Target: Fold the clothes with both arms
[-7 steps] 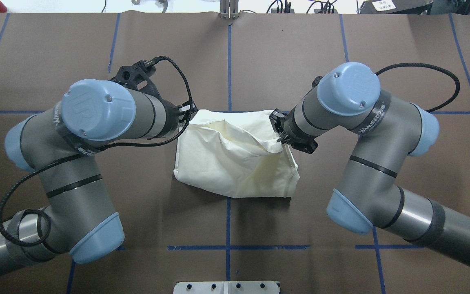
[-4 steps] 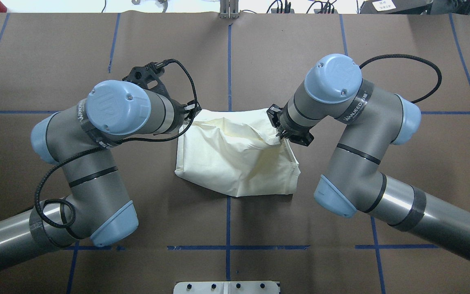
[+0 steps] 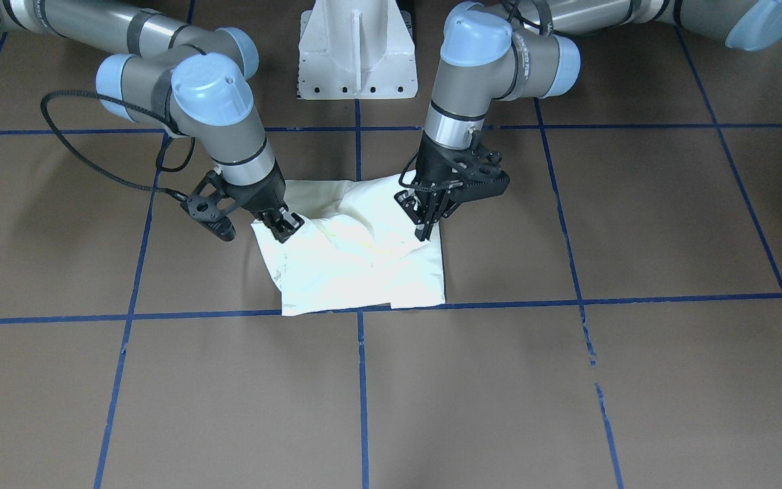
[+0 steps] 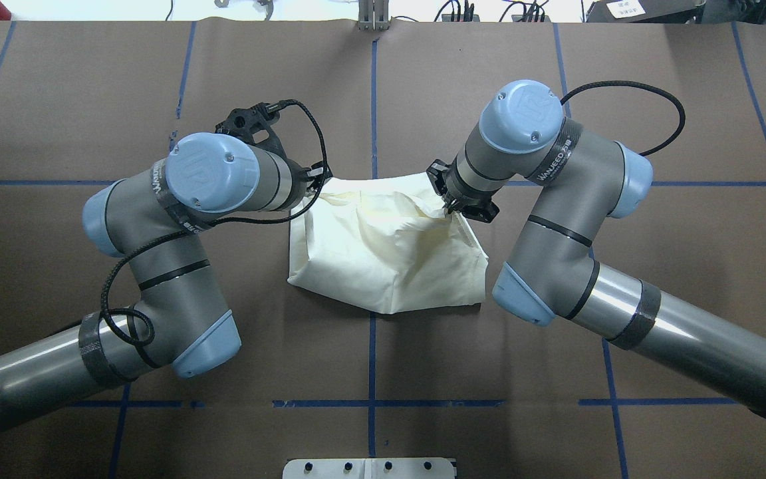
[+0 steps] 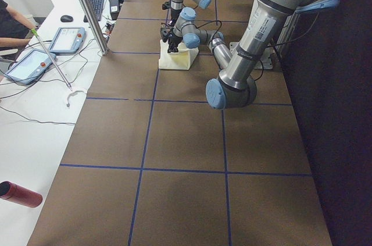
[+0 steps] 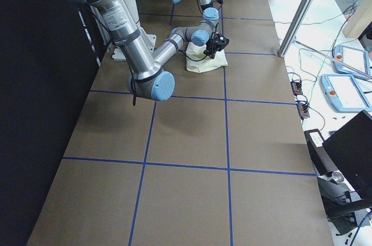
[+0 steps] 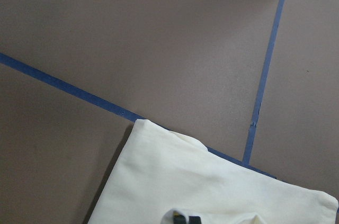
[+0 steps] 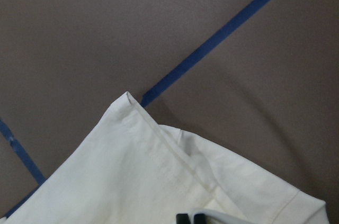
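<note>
Both grippers were closed on the shirt [image 4: 383, 259]. The left gripper [image 3: 425, 229] pinched a raised bit of cloth at one side, and the right gripper [image 3: 285, 227] pinched the opposite side in the same way. In the right wrist view the black fingertips [image 8: 184, 217] met, with a cream fold around them.

The shirt lay as a folded, nearly square bundle in the middle of the table [image 4: 556, 80], with only its plain cream side showing. The two held parts stood higher than the rest, so the cloth sagged and wrinkled between the grippers. Its edge away from the robot lay on a blue tape line [image 3: 567, 301]. The edge toward the robot was a soft rounded fold.

Open brown surface stretched from the shirt on every side, the widest part beyond the tape line. The left arm [image 4: 177, 266] and the right arm [image 4: 569, 266] were bent with elbows outward, one on each side of the shirt and apart from it. The white base [image 3: 357, 47] stood well apart behind the shirt. A black cable [image 4: 310, 133] looped over the left wrist near the shirt's corner; whether it touched the cloth I could not tell.

On the white bench [image 5: 35, 118] beside the table lay two tablets [image 5: 67, 39], with a person's forearm [image 5: 14, 41] near them.
</note>
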Motion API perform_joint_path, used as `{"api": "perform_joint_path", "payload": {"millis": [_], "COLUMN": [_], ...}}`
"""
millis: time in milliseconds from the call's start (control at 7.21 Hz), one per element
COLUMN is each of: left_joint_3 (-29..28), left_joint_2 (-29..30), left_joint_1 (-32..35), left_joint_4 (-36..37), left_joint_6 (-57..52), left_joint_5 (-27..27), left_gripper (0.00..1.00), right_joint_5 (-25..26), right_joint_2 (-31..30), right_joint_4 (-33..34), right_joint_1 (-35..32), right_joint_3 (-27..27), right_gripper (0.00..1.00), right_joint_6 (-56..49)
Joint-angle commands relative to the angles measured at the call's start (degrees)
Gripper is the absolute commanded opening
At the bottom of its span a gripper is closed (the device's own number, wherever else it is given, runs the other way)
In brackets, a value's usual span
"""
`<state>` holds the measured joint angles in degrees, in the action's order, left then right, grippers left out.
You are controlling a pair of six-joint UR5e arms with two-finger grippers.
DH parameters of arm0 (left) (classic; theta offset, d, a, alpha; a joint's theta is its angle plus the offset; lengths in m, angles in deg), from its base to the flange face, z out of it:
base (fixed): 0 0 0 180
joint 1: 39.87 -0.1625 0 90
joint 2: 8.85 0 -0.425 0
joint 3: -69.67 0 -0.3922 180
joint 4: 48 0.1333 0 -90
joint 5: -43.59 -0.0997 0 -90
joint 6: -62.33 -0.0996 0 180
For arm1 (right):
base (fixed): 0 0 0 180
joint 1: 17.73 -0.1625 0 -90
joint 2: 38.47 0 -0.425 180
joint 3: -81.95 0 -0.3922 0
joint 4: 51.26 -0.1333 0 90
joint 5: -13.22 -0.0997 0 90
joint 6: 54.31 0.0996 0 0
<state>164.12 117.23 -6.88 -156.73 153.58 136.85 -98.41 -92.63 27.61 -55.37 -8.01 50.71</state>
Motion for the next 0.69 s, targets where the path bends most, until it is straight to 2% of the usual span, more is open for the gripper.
{"api": "perform_joint_path", "payload": {"millis": [0,139,277,416,555], "left_joint_3": [-4.51,-4.28,-2.1,2.36,2.49], "left_joint_2": [0.82,0.57,-2.22,-8.43,-11.36], "left_joint_1": [1.8,2.85,3.03,2.86,2.43], "left_joint_4": [-4.44,-8.04,-11.56,-15.42,-19.12], "left_joint_6": [-2.56,-3.44,-4.93,-5.12,-5.29], "left_joint_5": [0.08,0.52,1.39,4.01,4.47], "left_gripper": [0.44,0.67,0.64,0.33,0.0], "right_joint_5": [-0.61,-0.61,-0.61,-0.87,-1.22], "right_joint_2": [0.19,0.19,0.19,0.28,0.2], "right_joint_4": [-3.53,-5.73,-5.92,-5.92,-5.92], "right_joint_1": [-0.68,-0.68,-0.77,-1.03,-1.3], "right_joint_3": [3.98,5.39,5.49,5.5,5.5], "right_gripper": [0.0,0.0,0.0,0.0,0.0], "right_joint_6": [-1.83,-1.83,-1.75,-1.75,-1.83]}}
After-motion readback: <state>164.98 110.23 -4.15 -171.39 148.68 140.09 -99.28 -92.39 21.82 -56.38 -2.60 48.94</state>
